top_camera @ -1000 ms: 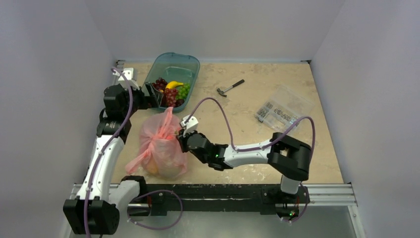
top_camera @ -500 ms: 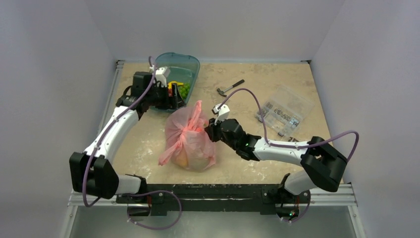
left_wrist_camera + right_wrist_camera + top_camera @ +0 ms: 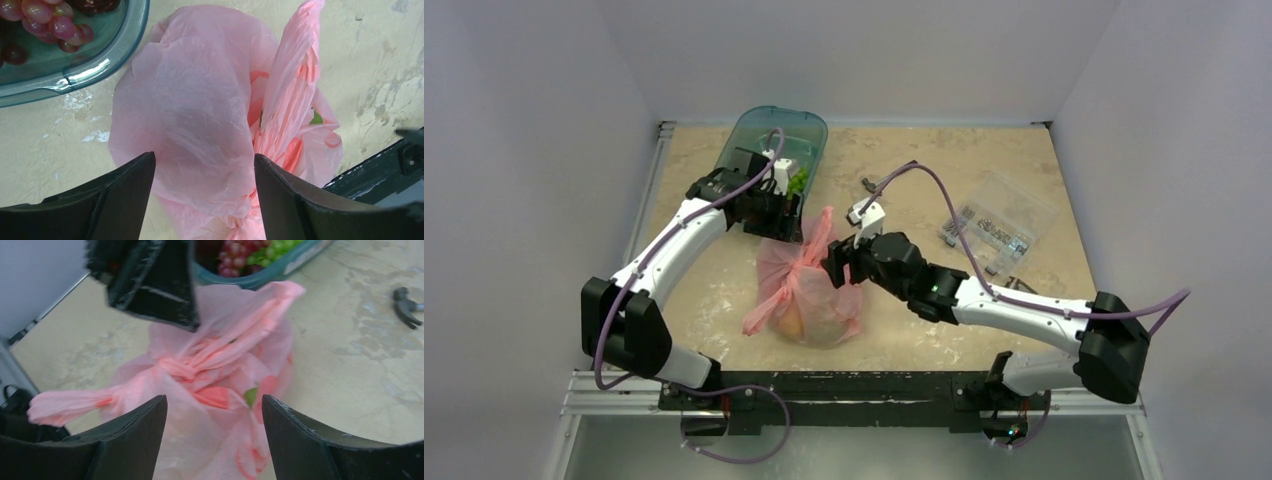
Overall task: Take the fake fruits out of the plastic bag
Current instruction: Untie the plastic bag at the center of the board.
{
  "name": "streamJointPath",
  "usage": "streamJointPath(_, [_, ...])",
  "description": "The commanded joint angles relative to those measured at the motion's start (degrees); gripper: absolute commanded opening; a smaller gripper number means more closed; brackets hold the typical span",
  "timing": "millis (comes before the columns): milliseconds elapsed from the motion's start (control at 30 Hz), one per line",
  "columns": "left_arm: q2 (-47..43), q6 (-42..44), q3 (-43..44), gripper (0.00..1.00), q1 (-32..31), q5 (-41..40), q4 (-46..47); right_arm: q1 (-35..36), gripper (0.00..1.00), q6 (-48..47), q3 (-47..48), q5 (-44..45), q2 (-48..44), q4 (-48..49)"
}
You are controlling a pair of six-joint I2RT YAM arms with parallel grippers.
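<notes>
Left pincer (image 3: 204, 156), right pincer (image 3: 214, 397) agape | plastic bag (image 3: 809, 295) pink, crinkly, seemingly knotted

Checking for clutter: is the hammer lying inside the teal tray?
No: the hammer lies on the tabletop, well apart from the teal tray that holds grapes.

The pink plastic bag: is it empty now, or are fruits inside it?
Not empty. The plastic bag bulges, and red and green shapes show through its film in the right wrist view.
</notes>
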Motion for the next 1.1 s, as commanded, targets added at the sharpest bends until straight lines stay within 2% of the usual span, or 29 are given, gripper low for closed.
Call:
streamJointPath(0, [0.14,2.68,2.96,0.68,-0.98,-2.08,-2.89,5.18,0.7,-2.08,4.23,-3.55,2.15,1.05])
streamJointPath(133, [0.96,2.88,3.34,0.58,-1.23,-1.04,-3.31,7.08,0.7,-1.35,9.15,-2.34,8.73,-0.99])
streamJointPath(267, [1.54,3.62,3.38,0.47,-1.43,-0.73,-3.47,7.11,0.69,0.08,9.33,-0.31,11.95,-0.16])
streamJointPath(467, [2.09,4.41,4.08,0.26,-1.43,-0.23,-4.02,7.98,0.48,-0.33,11.79,-1.73,16.77,0.88])
streamJointPath(567, [1.33,4.91,4.51,0.05,-1.38,-1.92,-4.36,10.28,0.33,-0.3,13.7,-1.46,19.04,1.42])
streamJointPath(600, [0.7,5.03,4.33,0.0,-1.4,-3.63,-4.08,11.59,0.29,-0.45,14.33,-1.21,19.81,1.8])
streamJointPath(767, [-2.75,5.33,2.64,0.0,-0.59,-12.78,-2.12,20.22,0.12,-2.32,14.4,0.11,22.33,7.29])
streamJointPath(900, [-5.64,4.79,0.04,0.0,0.61,-18.19,1.2,26.58,0.0,-7.24,12.4,2.59,23.86,10.59])
streamJointPath(1067, [-9.64,4.22,-2.68,0.0,3.24,-21.4,5.04,30.87,0.0,-10.77,-2.34,4.93,19.33,23.53])
